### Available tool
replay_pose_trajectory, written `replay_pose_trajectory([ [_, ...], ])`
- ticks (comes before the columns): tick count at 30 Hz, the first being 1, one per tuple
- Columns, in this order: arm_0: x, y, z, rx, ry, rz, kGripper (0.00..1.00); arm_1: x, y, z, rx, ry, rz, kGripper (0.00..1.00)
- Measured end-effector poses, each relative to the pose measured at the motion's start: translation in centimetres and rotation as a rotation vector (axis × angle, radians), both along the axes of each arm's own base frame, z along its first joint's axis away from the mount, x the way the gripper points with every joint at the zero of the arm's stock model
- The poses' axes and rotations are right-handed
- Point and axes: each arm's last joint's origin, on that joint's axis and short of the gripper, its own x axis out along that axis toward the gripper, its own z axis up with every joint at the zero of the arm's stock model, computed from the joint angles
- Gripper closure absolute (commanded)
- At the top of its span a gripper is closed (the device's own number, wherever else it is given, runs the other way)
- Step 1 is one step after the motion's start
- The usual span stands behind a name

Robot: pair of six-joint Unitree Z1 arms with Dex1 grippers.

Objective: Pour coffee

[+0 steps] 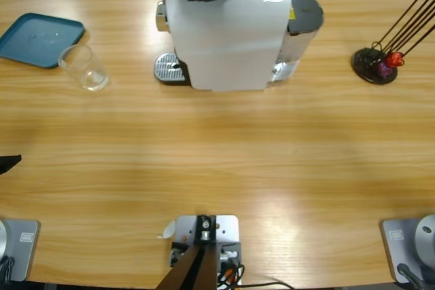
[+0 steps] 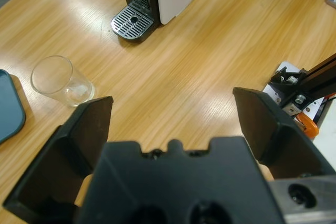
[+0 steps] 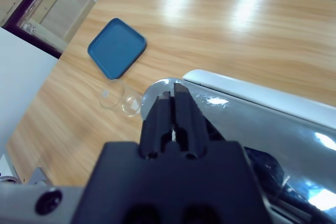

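Flanking bare tabletop: wide-apart left hand.

The long light-brown table is smooth grained wood with soft sheen; the clear tumbler is glossy glass; the white coffee machine looks matt plastic, its drip grille perforated metal.

Left hand with jaws wide apart; right hand with jaws pressed together.
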Motion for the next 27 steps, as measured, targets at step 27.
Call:
replay_pose_trajectory([
  [27,5.0,0.3,-3.1,0.029,0.000,0.463,0.004,-14.0,-12.6,4.5,-0.275,-0.165,0.411,0.000],
])
